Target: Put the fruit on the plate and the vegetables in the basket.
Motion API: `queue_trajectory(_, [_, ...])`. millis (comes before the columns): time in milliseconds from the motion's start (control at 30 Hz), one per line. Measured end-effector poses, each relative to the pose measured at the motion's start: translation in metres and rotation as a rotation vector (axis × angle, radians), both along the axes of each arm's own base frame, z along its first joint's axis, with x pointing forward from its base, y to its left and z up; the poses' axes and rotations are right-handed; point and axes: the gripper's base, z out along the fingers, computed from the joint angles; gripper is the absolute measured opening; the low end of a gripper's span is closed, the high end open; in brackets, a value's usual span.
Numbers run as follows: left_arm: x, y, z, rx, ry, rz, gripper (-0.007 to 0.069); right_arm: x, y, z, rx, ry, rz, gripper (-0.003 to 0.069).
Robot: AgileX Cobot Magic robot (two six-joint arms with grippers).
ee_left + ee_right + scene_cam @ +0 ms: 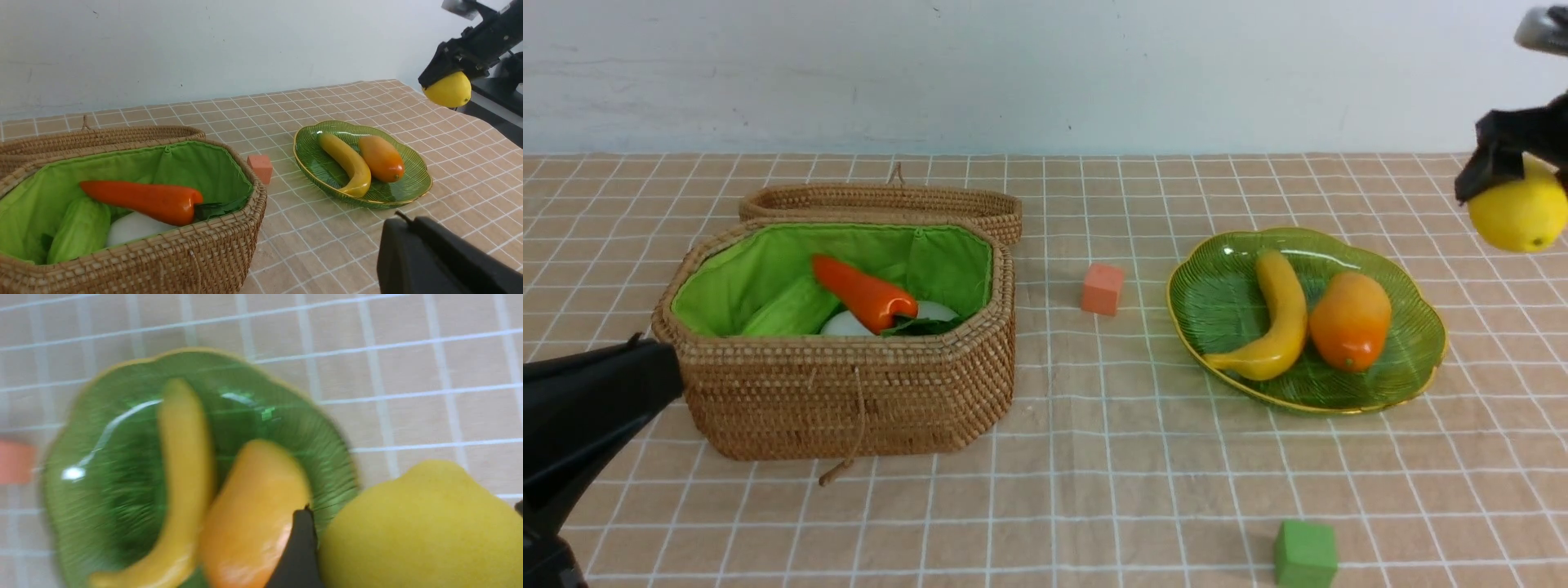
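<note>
Right gripper (pixel 1515 192) clamped wide around lemon (pixel 1519 214), aloft, off the plate's (pixel 1417 318) right rim. Plate lies down and leftward, bare glass right of mango (pixel 1349 320). Left gripper (pixel 645 367) shut, empty, beside basket (pixel 849 400).

No text, label, brand, number or sign can be read anywhere in the three views; nothing legible is carried by any object, the checked cloth or the wall behind.

Basket (pixel 849 400) left, plate (pixel 1217 302) right; banana (pixel 1278 322) on plate.
</note>
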Motion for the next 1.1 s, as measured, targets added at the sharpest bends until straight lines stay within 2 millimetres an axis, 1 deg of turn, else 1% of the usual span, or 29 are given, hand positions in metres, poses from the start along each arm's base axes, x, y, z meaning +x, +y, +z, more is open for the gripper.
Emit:
queue_trajectory(67, [0.0, 0.0, 0.0, 0.0, -0.001, 0.0, -0.0007, 0.0, 0.024, 0.001, 0.044, -0.002, 0.072, 0.0591])
queue_trajectory(133, [0.0, 0.0, 0.0, 0.0, -0.001, 0.0, -0.0007, 0.005, 0.057, -0.011, 0.074, 0.011, 0.152, 0.0589])
queue_trajectory(200, [0.0, 0.0, 0.0, 0.0, -0.001, 0.0, -0.0007, 0.011, 0.082, -0.025, 0.085, 0.026, 0.197, 0.0589])
queue_trajectory(233, [0.0, 0.0, 0.0, 0.0, -0.001, 0.0, -0.0007, 0.013, 0.087, -0.029, 0.087, 0.027, 0.203, 0.0589])
queue_trajectory(267, [0.0, 0.0, 0.0, 0.0, -0.001, 0.0, -0.0007, 0.017, 0.098, -0.04, 0.086, 0.039, 0.218, 0.0589])
queue_trajectory(300, [0.0, 0.0, 0.0, 0.0, -0.001, 0.0, -0.0007, 0.024, 0.118, -0.058, 0.07, 0.048, 0.246, 0.0589])
queue_trajectory(333, [0.0, 0.0, 0.0, -0.001, -0.001, -0.001, -0.0007, 0.026, 0.122, -0.063, 0.063, 0.045, 0.248, 0.0589])
queue_trajectory(367, [0.0, 0.0, 0.0, -0.001, -0.001, -0.001, -0.0007, 0.03, 0.135, -0.081, 0.036, 0.057, 0.268, 0.0589])
queue_trajectory(433, [0.0, 0.0, 0.0, -0.001, -0.001, -0.001, -0.0007, 0.033, 0.146, -0.096, 0.017, 0.067, 0.284, 0.0589])
queue_trajectory(467, [0.0, 0.0, 0.0, -0.001, -0.001, -0.001, -0.0007, 0.033, 0.15, -0.101, 0.012, 0.069, 0.289, 0.0591])
queue_trajectory(500, [0.0, 0.0, 0.0, 0.0, 0.0, 0.0, -0.0007, 0.034, 0.153, -0.102, 0.009, 0.064, 0.292, 0.0599])
queue_trajectory(533, [0.0, 0.0, 0.0, 0.001, 0.001, 0.001, -0.0007, 0.033, 0.155, -0.102, 0.007, 0.062, 0.294, 0.0622])
queue_trajectory(633, [0.0, 0.001, -0.001, 0.01, 0.013, 0.01, -0.0005, 0.032, 0.157, -0.089, 0.009, 0.046, 0.293, 0.0676])
queue_trajectory(667, [0.0, 0.001, -0.002, 0.011, 0.014, 0.011, -0.0005, 0.032, 0.157, -0.088, 0.009, 0.047, 0.293, 0.0676])
queue_trajectory(700, [0.001, 0.001, -0.002, 0.017, 0.013, 0.014, -0.0005, 0.031, 0.156, -0.083, 0.006, 0.048, 0.292, 0.0676])
queue_trajectory(733, [0.001, 0.002, -0.002, 0.025, 0.008, 0.017, -0.0003, 0.029, 0.155, -0.077, 0.002, 0.052, 0.288, 0.0674])
queue_trajectory(767, [0.001, 0.002, -0.002, 0.035, -0.001, 0.02, -0.0003, 0.022, 0.152, -0.06, -0.017, 0.058, 0.286, 0.0657])
queue_trajectory(833, [0.001, 0.002, -0.001, 0.049, -0.015, 0.024, -0.0002, 0.013, 0.145, -0.038, -0.054, 0.055, 0.286, 0.0619])
queue_trajectory(867, [0.001, 0.002, -0.001, 0.051, -0.017, 0.024, -0.0002, 0.01, 0.143, -0.033, -0.064, 0.053, 0.286, 0.0609])
queue_trajectory(900, [0.002, 0.003, -0.001, 0.056, -0.026, 0.025, -0.0002, -0.005, 0.134, -0.004, -0.124, 0.039, 0.287, 0.054])
queue_trajectory(933, [0.001, 0.003, 0.0, 0.055, -0.03, 0.023, -0.0002, -0.013, 0.131, 0.008, -0.145, 0.033, 0.287, 0.0505])
queue_trajectory(967, [0.001, 0.003, 0.0, 0.054, -0.032, 0.022, -0.0002, -0.015, 0.129, 0.011, -0.15, 0.031, 0.285, 0.0496])
queue_trajectory(1000, [-0.001, 0.004, 0.001, 0.043, -0.044, 0.019, -0.0002, -0.029, 0.122, 0.033, -0.177, 0.012, 0.271, 0.0411])
queue_trajectory(1033, [-0.002, 0.005, 0.002, 0.04, -0.049, 0.019, -0.0002, -0.034, 0.121, 0.04, -0.182, 0.004, 0.269, 0.0399])
queue_trajectory(1067, [-0.006, 0.009, 0.004, 0.021, -0.07, 0.018, -0.0002, -0.051, 0.115, 0.062, -0.188, -0.028, 0.248, 0.0314])
queue_trajectory(1100, [-0.009, 0.013, 0.006, 0.004, -0.085, 0.021, -0.0002, -0.065, 0.111, 0.076, -0.189, -0.054, 0.234, 0.0253])
